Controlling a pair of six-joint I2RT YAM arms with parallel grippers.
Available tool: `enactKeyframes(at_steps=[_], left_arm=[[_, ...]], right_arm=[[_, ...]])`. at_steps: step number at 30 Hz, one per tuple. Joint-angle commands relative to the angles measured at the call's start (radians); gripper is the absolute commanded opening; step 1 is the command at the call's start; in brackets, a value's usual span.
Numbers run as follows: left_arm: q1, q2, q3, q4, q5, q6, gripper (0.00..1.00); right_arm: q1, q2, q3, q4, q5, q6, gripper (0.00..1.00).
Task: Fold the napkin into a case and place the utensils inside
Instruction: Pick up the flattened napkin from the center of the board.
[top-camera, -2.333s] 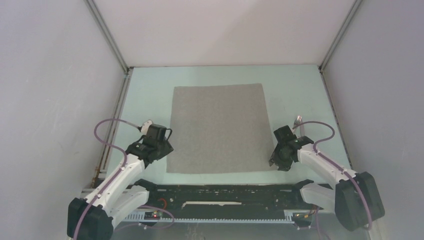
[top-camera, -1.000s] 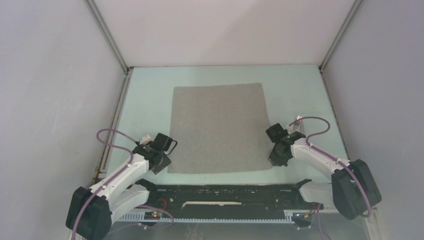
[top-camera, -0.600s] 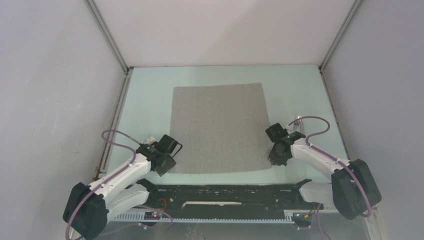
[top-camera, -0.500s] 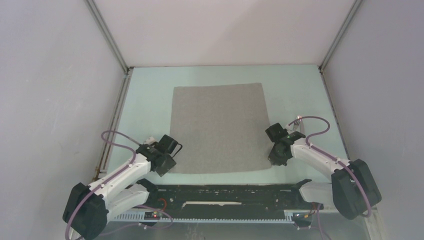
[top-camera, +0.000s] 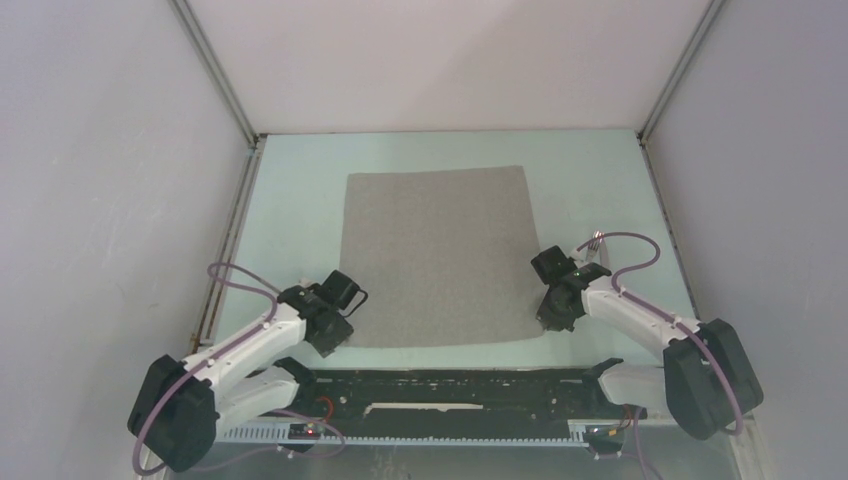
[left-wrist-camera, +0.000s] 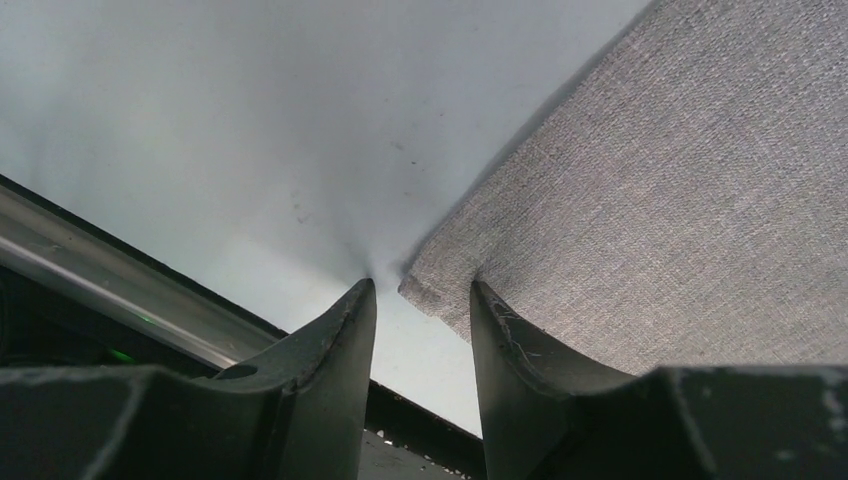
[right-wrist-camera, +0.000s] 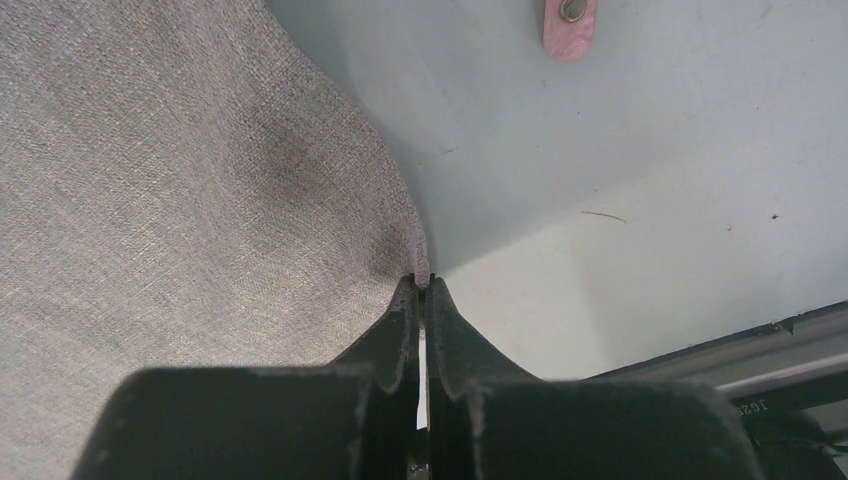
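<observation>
the right claw (right-wrist-camera: 421, 292) is pinched tight on the near right corner of the napkin (right-wrist-camera: 170, 170), and the edge there bumps up a bit. the left claw (left-wrist-camera: 420, 305) is open a little, with the near left corner sitting in the gap. the napkin is a flat grey square, soft and woven, on the smooth pale table (top-camera: 290, 200). a pink handle (right-wrist-camera: 570, 25) lies near it. the left arm (top-camera: 245, 345) and right arm (top-camera: 640, 320) stretch low and forward.

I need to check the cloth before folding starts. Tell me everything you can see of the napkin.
The napkin is a taupe-grey woven square, matte, lying flat and unfolded on the pale table. Its near right corner is pinched and slightly puckered in the shut jaws of the right gripper. The left gripper, jaws open, straddles the near left corner.
</observation>
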Motion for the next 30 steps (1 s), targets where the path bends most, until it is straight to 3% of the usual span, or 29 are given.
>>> enactKeyframes(at_steps=[1, 7, 14, 17, 19, 22, 26, 30], left_arm=[[-0.004, 0.056, 0.018, 0.041, -0.052, -0.017, 0.44], [0.016, 0.076, 0.000, 0.095, -0.101, 0.021, 0.36], [0.019, 0.071, -0.019, 0.162, -0.075, 0.047, 0.16], [0.018, 0.043, -0.021, 0.167, -0.061, 0.056, 0.03], [0.018, 0.018, -0.025, 0.159, -0.061, 0.056, 0.00], [0.018, -0.031, -0.024, 0.141, -0.059, 0.051, 0.00], [0.018, -0.013, 0.013, 0.047, -0.026, 0.041, 0.35], [0.009, 0.010, 0.030, 0.019, 0.001, 0.046, 0.40]], right_arm=[[0.007, -0.029, 0.030, 0.002, 0.032, 0.000, 0.00], [0.007, -0.041, 0.030, -0.006, 0.035, -0.004, 0.00], [0.007, -0.049, 0.030, 0.002, 0.031, -0.009, 0.00], [0.007, -0.043, 0.033, 0.001, 0.029, -0.009, 0.00], [0.008, -0.043, 0.032, 0.002, 0.029, -0.010, 0.00], [0.007, -0.048, 0.034, 0.001, 0.033, -0.016, 0.00], [0.007, -0.051, 0.040, 0.004, 0.031, -0.020, 0.00], [0.007, -0.051, 0.041, 0.009, 0.023, -0.022, 0.00]])
